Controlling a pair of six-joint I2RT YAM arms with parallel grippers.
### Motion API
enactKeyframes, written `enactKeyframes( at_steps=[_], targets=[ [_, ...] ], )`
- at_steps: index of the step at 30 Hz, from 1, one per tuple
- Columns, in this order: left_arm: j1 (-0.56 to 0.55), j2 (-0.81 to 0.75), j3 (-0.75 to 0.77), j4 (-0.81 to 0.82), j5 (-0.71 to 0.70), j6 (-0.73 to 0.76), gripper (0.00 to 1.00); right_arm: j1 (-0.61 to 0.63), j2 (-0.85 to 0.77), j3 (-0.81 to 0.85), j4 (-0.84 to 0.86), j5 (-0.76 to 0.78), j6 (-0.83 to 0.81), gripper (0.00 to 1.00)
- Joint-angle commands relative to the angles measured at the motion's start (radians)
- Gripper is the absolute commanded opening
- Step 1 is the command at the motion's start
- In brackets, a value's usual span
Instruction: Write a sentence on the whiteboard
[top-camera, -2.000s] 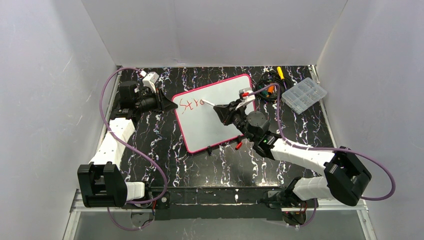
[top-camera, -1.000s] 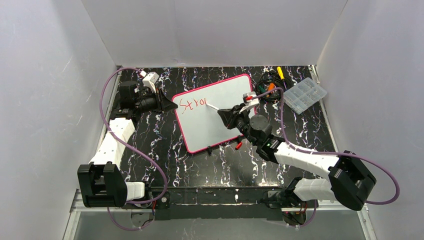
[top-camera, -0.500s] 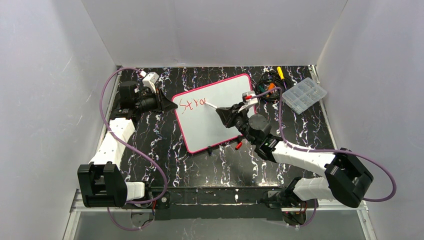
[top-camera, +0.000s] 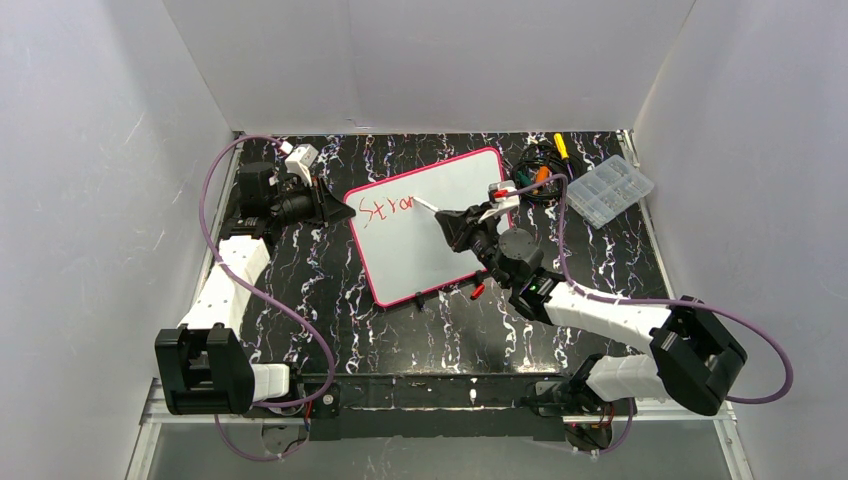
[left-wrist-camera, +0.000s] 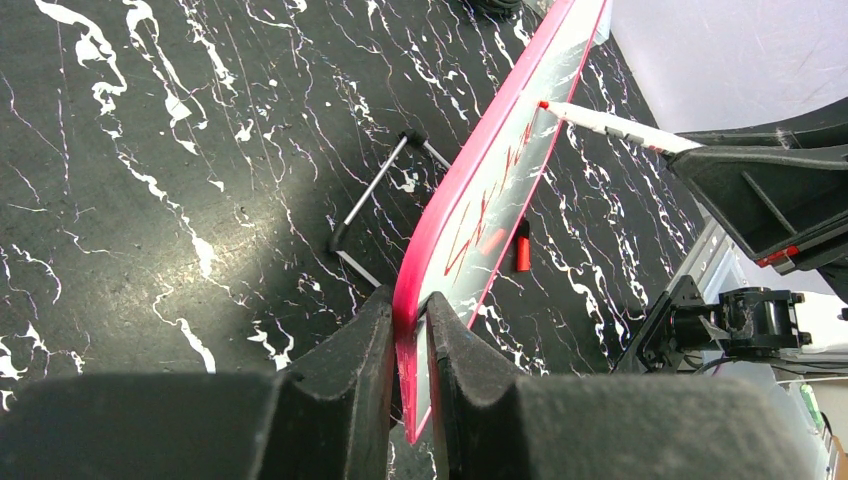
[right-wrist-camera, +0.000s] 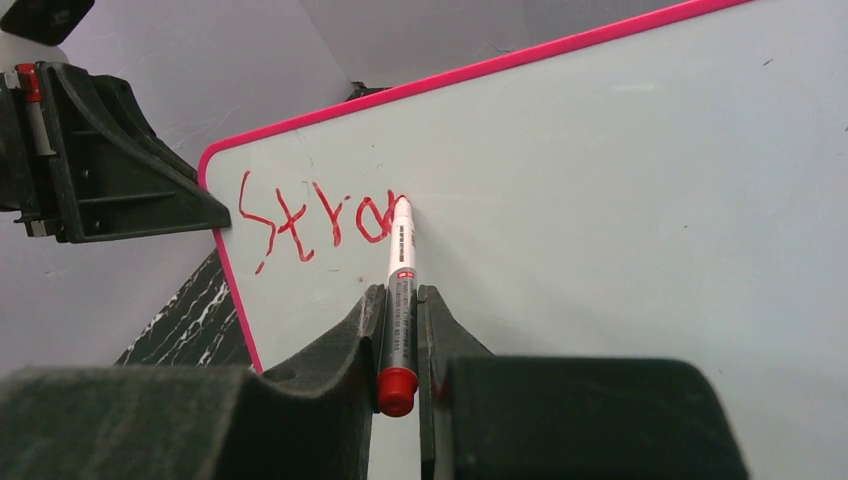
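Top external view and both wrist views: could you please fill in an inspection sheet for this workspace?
Surface: black white-veined tabletop.
Job's things: white pink-bordered rectangular whiteboard; red handwritten letters reading about "Stro", unfinished.
Clutter: clear plastic compartment box; dark tangle of small items beside it.
Grippers: left tool shut on whiteboard edge; right tool shut on white red-ended marker, tip on board.
Cables: purple cables along each arm.
Surroundings: plain white walls.

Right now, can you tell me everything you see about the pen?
The pen is a slim white marker with small black print, a red band and a red butt end. It looks like plastic. The right gripper clamps it between black jaws, so it sticks straight out ahead. Its red tip touches the whiteboard right at the end of the red letters, which read about "Stron".
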Motion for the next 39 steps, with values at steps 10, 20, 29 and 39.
enactKeyframes(
  at_steps=[10, 20, 29, 39],
  targets=[
    [-0.011, -0.030, -0.010, -0.030, 0.031, 0.015, 0.00, -0.006, -0.053, -0.035, -0.047, 0.053, -0.003, 0.01],
    [-0.011, -0.032, -0.010, -0.029, 0.033, 0.013, 0.00, -0.006, -0.074, -0.049, -0.061, 0.034, 0.014, 0.01],
    [-0.011, -0.033, -0.010, -0.027, 0.034, 0.011, 0.00, -0.007, -0.140, -0.058, -0.023, 0.075, 0.001, 0.01],
    [-0.011, -0.031, -0.011, -0.025, 0.034, 0.012, 0.00, -0.014, -0.069, -0.038, 0.028, 0.096, -0.017, 0.01]
  ],
)
